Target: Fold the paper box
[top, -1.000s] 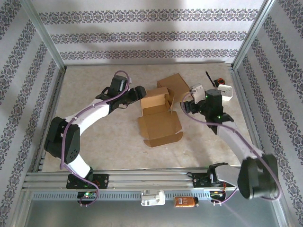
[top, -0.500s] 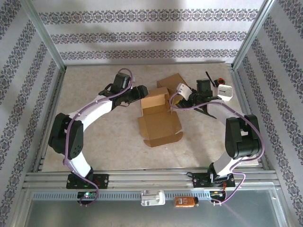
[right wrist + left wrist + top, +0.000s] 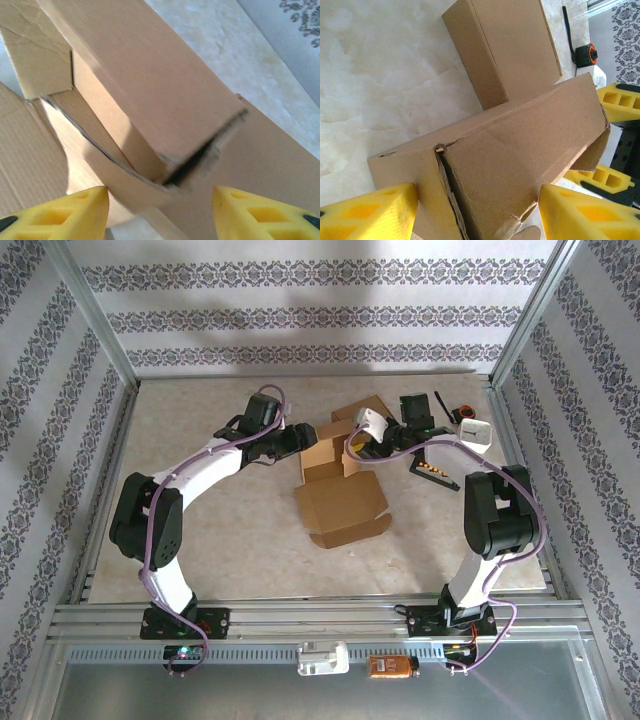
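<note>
Patterned walls (image 3: 300, 310) are enclosing a pale, marbled table (image 3: 220, 530). The left arm (image 3: 200, 475) and the right arm (image 3: 495, 510) are arching in from the near edge and are converging on the middle of the far half of the table.

The paper box (image 3: 340, 495) is lying there, partly formed: its far walls are standing up, while a wide flap is lying flat on the near side. A second, closed carton (image 3: 365, 412) is sitting just beyond it.

The left gripper (image 3: 305, 435) is meeting the box's far left corner. Seen from its wrist, its yellow fingers (image 3: 370, 210) are standing spread, with the corner between them.

The right gripper (image 3: 355, 443) is meeting the far right corner. Its fingers (image 3: 55, 212) are likewise standing apart, with the cardboard edge between them and a gap showing on each side.

A small white object (image 3: 478, 430) and a black-and-orange item (image 3: 463, 412) are resting near the far right corner.
</note>
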`<state>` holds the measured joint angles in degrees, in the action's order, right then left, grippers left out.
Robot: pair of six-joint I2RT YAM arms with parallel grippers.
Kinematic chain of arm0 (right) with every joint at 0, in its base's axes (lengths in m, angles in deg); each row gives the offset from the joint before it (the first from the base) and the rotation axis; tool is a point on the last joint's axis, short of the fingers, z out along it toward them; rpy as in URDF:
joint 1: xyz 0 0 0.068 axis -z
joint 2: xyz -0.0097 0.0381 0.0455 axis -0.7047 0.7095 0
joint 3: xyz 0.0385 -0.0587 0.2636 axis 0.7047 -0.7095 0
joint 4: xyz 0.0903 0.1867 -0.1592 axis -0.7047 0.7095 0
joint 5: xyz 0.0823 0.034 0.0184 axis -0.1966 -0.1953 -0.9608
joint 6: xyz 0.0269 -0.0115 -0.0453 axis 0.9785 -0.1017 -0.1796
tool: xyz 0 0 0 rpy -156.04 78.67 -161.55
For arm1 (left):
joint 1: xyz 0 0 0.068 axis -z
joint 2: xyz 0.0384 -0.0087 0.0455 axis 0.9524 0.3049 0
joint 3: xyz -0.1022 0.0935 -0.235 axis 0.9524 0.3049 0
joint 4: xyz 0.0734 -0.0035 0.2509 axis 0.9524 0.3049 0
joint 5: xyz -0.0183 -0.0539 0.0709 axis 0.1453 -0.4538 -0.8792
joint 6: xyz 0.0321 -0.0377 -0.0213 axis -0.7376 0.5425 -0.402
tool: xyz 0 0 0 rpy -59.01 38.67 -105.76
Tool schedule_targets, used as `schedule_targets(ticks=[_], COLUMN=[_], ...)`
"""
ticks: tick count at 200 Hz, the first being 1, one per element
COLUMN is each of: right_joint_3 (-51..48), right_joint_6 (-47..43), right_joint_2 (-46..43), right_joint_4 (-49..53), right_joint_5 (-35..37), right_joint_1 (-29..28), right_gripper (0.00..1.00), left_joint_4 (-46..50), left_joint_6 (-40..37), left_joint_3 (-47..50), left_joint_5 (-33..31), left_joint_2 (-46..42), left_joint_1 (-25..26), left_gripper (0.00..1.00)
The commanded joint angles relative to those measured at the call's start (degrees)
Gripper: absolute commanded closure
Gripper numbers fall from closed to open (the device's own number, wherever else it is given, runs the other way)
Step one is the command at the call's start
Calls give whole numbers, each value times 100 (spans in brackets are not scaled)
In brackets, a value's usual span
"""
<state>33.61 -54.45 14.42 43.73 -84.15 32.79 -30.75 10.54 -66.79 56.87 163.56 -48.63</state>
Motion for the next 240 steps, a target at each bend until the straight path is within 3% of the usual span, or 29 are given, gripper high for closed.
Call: schedule_targets(ticks=[1, 28, 65, 90, 111, 140, 163, 188, 202, 216, 240], right_joint_3=[134, 82, -1, 180, 494, 465, 367, 211, -91, -474, -888], right_joint_6=[45, 438, 1084, 1639, 2099, 2833, 3103, 3620, 4234, 4661, 4854], right_joint_2=[93, 135, 352, 466, 424, 411, 376, 129, -134, -343, -468], right_joint_4=[310, 286, -98, -36, 458, 435, 380, 257, -298, -1004, -1901], right_joint_5=[-219, 207, 1141, 2220, 2491, 2378, 2866, 3344, 3314, 3401, 3750], right_joint_1=[-238, -572, -886, -1160, -1407, -1504, -1609, -1747, -1793, -1908, -2230], right_gripper=[44, 45, 57, 51, 49, 58, 71, 81, 88, 94, 94], left_joint_4=[-46, -127, -269, -335, -336, -289, -299, -895, -1387, -1407, -307], left_joint_6=[-159, -256, -296, -296, -296, -372, -362, 225, 598, 591, 276], left_joint_3=[-52, -34, 50, 122, 122, 146, 235, 548, 877, 1035, 948], left_joint_5=[199, 358, 474, 484, 457, 332, 264, 734, 753, 585, -316], left_joint_2=[49, 45, 19, -9, -44, -119, -253, -788, -1252, -1610, -1986], left_joint_1=[54, 55, 55, 48, 50, 49, 21, -25, -23, -21, -24], left_gripper=[36, 36, 37, 37, 37, 36, 36, 30, 28, 25, 23])
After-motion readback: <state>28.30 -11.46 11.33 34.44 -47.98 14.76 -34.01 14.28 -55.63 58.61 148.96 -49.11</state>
